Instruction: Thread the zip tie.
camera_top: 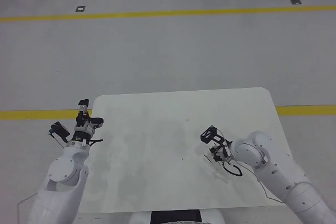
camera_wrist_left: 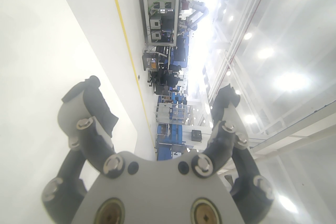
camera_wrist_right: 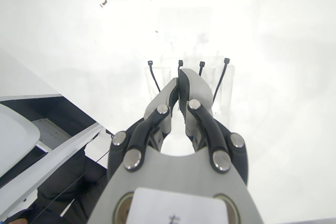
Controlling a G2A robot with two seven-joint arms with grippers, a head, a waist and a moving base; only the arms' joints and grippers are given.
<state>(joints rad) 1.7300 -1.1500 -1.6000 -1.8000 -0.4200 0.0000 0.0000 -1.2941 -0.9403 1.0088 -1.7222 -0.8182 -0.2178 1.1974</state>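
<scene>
Several black zip ties stand upright in a clear holder [camera_wrist_right: 228,93] on the white table [camera_top: 157,168]. My right gripper [camera_wrist_right: 178,80] is shut on one zip tie [camera_wrist_right: 180,62], whose head pokes out just past the fingertips. Other zip ties [camera_wrist_right: 153,75] [camera_wrist_right: 223,72] stand on either side of it. From above, the right gripper [camera_top: 215,147] sits over the table's right part, with a thin black tie [camera_top: 209,161] beside it. My left gripper [camera_top: 89,115] hangs at the table's left edge, open and holding nothing [camera_wrist_left: 160,89].
Small dark specks [camera_wrist_right: 103,2] lie on the table beyond the holder. The table's rounded left edge [camera_wrist_left: 78,33] runs beside the left gripper. A yellow floor line [camera_top: 168,12] runs behind the table.
</scene>
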